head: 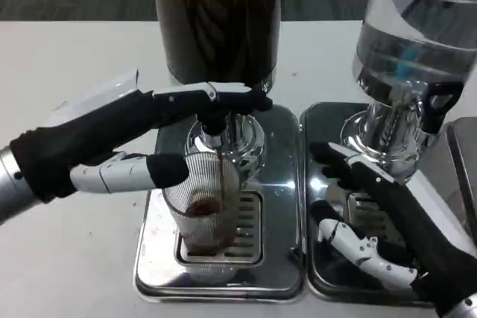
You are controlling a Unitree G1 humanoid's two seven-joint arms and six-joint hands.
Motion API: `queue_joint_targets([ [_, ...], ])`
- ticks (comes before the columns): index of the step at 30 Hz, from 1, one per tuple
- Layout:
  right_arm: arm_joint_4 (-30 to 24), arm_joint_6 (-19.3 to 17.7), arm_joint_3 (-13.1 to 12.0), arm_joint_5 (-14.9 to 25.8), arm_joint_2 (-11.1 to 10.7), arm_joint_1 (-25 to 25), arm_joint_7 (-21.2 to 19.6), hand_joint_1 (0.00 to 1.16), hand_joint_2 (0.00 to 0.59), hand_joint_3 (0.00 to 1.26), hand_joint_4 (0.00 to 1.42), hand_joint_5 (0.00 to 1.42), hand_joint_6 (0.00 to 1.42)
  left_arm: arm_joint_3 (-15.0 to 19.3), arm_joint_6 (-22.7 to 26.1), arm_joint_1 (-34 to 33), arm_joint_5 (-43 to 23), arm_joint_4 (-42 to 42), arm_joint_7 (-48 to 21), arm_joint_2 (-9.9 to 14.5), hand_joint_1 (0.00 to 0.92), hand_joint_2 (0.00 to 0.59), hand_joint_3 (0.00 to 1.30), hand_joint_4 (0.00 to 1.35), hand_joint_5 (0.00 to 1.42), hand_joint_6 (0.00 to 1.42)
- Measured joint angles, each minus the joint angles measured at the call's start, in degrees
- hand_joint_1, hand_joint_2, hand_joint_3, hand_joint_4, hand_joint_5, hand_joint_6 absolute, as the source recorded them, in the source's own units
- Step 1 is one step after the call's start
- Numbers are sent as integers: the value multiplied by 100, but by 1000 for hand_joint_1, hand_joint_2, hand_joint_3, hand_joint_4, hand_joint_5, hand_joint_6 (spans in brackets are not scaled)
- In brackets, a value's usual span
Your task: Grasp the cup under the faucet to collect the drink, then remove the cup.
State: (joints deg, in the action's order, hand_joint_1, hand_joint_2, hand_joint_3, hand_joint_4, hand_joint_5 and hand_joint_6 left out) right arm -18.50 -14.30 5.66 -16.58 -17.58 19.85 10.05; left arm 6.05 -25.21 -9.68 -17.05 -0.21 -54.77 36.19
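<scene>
Under the faucet (pixel 216 121), its lever pressed by my left hand (pixel 112 143), stood the ribbed cup (pixel 203 210), seemingly thin, slippery, filling; right hand (pixel 387 221) spread, empty.

Ribbed clear plastic cup (pixel 203 206) on a glossy chrome drip tray (pixel 279 258).

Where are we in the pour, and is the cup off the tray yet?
Done: the left hand presses the faucet's lever above the ribbed cup. In hand: a dark stream runs into the cup, which shows only a shallow brown layer. Left: finish filling, then lift the cup off the drip tray. The right hand hovers open over the neighbouring tray.
</scene>
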Motion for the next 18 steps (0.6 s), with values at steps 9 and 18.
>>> queue_joint_targets([
  [9,86,223,215,68,-101,-356,470,494,235,0,0,17,98,-4,0,6,-3,-13,3,11,0,43,224,117,159,90],
  [18,368,355,459,73,-108,-597,645,531,208,0,0,0,53,-6,0,12,-19,-44,3,82,0,52,224,123,159,90],
])
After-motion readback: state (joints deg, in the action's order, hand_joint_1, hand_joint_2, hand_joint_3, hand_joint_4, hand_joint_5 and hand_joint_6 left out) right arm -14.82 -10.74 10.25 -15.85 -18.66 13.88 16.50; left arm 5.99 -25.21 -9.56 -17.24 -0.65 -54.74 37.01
